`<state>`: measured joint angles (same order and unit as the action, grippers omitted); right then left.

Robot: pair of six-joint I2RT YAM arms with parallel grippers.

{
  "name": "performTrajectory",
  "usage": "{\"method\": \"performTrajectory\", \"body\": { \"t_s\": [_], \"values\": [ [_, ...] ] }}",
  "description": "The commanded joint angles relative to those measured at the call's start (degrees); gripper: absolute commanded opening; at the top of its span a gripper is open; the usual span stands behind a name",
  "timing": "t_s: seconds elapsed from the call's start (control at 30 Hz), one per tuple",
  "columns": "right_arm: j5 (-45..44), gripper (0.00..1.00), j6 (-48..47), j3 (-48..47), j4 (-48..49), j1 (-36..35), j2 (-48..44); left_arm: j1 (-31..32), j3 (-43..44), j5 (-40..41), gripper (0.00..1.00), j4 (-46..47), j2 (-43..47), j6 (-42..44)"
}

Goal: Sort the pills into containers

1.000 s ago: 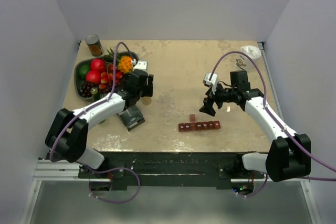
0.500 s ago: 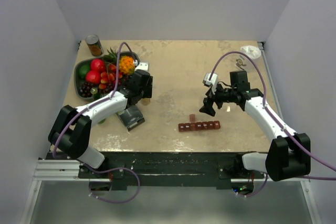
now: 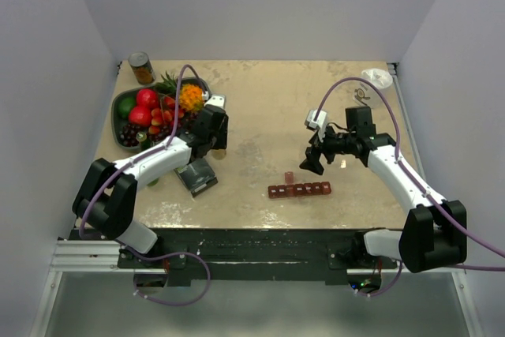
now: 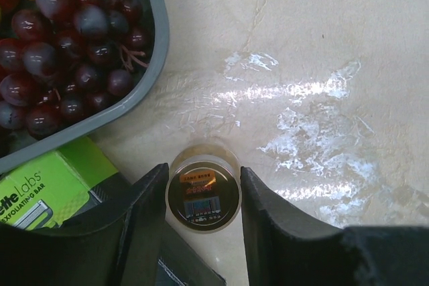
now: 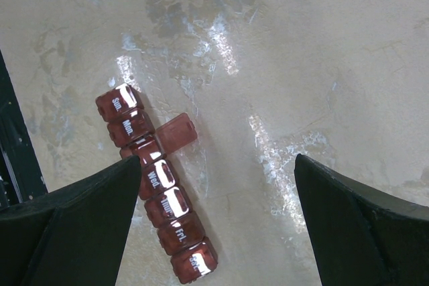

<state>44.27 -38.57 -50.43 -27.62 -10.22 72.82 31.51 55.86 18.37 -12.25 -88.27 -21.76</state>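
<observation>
A small clear pill bottle (image 4: 203, 195) stands upright on the table beside the fruit bowl, seen from above by its round labelled top. The pills show only as a tan tint through its wall. My left gripper (image 4: 203, 167) is shut on it, one dark finger against each side. In the top view my left gripper (image 3: 215, 144) partly hides the bottle. The containers (image 5: 157, 185), a red-brown strip of day-marked compartments (image 3: 299, 189), lie near the front middle with one lid (image 5: 175, 132) flipped open. My right gripper (image 5: 218, 160) hovers wide open above the strip (image 3: 310, 162).
A grey-green bowl (image 3: 118, 108) of fruit sits at the back left, its rim (image 4: 151, 65) and dark grapes (image 4: 60, 45) close to the bottle. A green box (image 4: 47, 185) lies by my left finger. A metal can (image 3: 141, 68) stands behind the bowl.
My left gripper's jaws have narrowed from wide open onto the bottle, and the left wrist came down slightly. The right arm has not moved.
</observation>
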Motion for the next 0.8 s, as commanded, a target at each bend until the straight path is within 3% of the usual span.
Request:
{"method": "performTrajectory", "body": {
  "t_s": [0.0, 0.07, 0.23, 0.4, 0.53, 0.77],
  "values": [
    [0.64, 0.99, -0.19, 0.07, 0.81, 0.02, 0.4, -0.22, 2.15, -6.21, 0.03, -1.37, 1.25, 1.8],
    [1.95, 0.99, -0.98, 0.68, 0.9, -0.06, 0.48, -0.22, 2.15, -10.79, 0.0, -1.11, 3.44, 3.73],
    [5.21, 0.99, -7.39, 2.09, 0.37, -2.26, -0.39, -0.22, -0.57, -30.74, 0.0, 6.16, 8.63, 4.36],
    [2.75, 0.99, -9.25, 2.01, 5.11, -9.46, -3.2, -0.13, -3.91, -43.56, 0.0, 15.67, 10.84, -1.87],
    [4.07, 0.99, -1.53, -2.9, 10.38, -10.26, -2.07, 1.62, -5.4, -46.32, 0.0, 23.31, 10.66, -7.32],
    [6.17, 0.99, 12.1, -3.71, 17.33, -11.31, 1.27, 5.84, -5.67, -43.33, 0.0, 29.73, 9.61, -11.99]
  ]
}}
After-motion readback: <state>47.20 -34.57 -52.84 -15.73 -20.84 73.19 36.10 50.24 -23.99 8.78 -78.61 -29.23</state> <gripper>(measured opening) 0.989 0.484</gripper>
